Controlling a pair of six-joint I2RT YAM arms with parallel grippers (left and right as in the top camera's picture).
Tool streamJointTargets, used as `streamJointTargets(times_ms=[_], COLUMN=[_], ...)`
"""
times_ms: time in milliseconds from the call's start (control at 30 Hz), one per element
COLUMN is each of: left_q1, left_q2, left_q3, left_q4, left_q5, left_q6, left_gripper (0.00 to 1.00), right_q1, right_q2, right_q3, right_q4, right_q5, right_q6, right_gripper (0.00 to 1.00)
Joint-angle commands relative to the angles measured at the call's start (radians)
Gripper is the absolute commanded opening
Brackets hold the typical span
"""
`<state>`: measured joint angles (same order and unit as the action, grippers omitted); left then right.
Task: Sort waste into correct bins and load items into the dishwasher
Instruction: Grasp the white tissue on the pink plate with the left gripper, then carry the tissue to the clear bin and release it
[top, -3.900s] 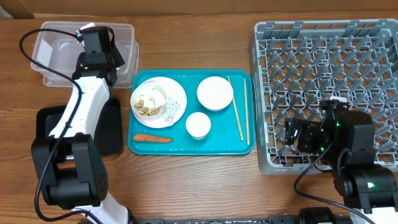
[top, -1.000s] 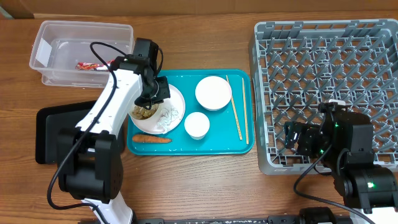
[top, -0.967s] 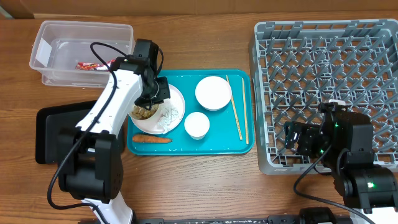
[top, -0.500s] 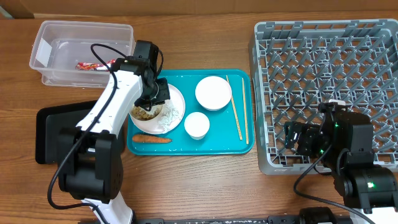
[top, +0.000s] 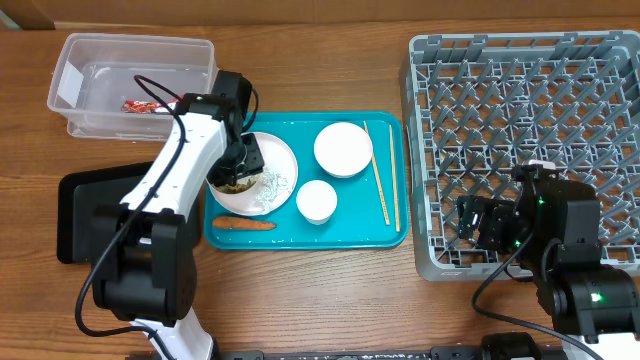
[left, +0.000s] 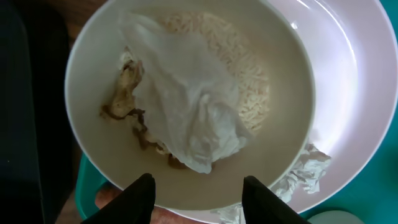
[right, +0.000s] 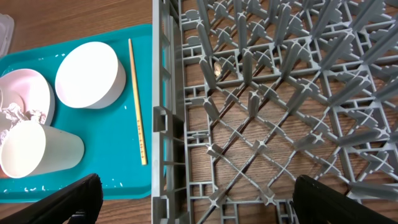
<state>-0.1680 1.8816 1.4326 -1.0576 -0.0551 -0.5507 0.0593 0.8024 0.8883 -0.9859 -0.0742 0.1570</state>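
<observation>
My left gripper (top: 241, 163) is open, low over a white bowl (left: 186, 106) that sits on the round white plate (top: 272, 165); its fingers (left: 199, 202) straddle the bowl's near rim. The bowl holds rice-like scraps (left: 249, 93), a white crumpled sheet and brown bits. The foil ball (top: 273, 184) lies on the plate beside it. The carrot (top: 245, 224) lies on the teal tray's front. The red-and-white wrapper (top: 140, 105) is in the clear tub (top: 70, 60). My right gripper (right: 205, 205) is open and empty over the grey rack's (top: 520, 60) front left corner.
A larger white bowl (top: 343, 149), a white cup (top: 317, 201) and two chopsticks (top: 381, 188) lie on the teal tray (top: 300, 240). The black tray (top: 75, 215) is at the front left, partly under my left arm. The rack holds nothing that I can see.
My left gripper left the tub, where the wrapper now lies, and came over the plate. In the last second it shifted slightly left and lower over the bowl. The right arm is still.
</observation>
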Motion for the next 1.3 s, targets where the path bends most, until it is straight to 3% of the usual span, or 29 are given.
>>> streamJointTargets(times_ms=[0,200,400,500,767,1000,1267], left_q1=[0.005,0.006,0.006,0.006,0.006,0.014,0.109], left_q2=[-0.017,-0.017,-0.017,-0.018,-0.018,-0.019,-0.017], left_q3=[-0.013,-0.095,-0.121,-0.115,0.016,0.274,0.330], left_q4=[-0.010,0.076,0.153,0.174,0.037,-0.090,0.043], left_q5=[-0.027,-0.031,-0.035,-0.034,-0.065,-0.093,-0.136], left_q6=[-0.069,-0.093,-0.062,-0.062,-0.037,0.084,0.083], left_gripper=[0.49,0.45,0.24,0.04,0.04,0.04,0.04], right_q1=[-0.003,-0.003,-0.003,-0.003,-0.003,-0.003,-0.003], right_q2=[-0.006,-0.006,-0.006,-0.006,-0.006,-0.006,-0.006], right_q3=[0.029,0.029,0.029,0.029,0.029,0.029,0.029], right_q4=[0.003,0.003,0.002,0.002,-0.005,-0.004,-0.004], right_q5=[-0.005,-0.005,-0.005,-0.005,-0.005,-0.005,-0.005], right_q6=[0.004,0.003,0.004,0.004,0.004,0.004,0.003], right_gripper=[1.00,1.00,1.00,1.00,1.00,1.00,1.00])
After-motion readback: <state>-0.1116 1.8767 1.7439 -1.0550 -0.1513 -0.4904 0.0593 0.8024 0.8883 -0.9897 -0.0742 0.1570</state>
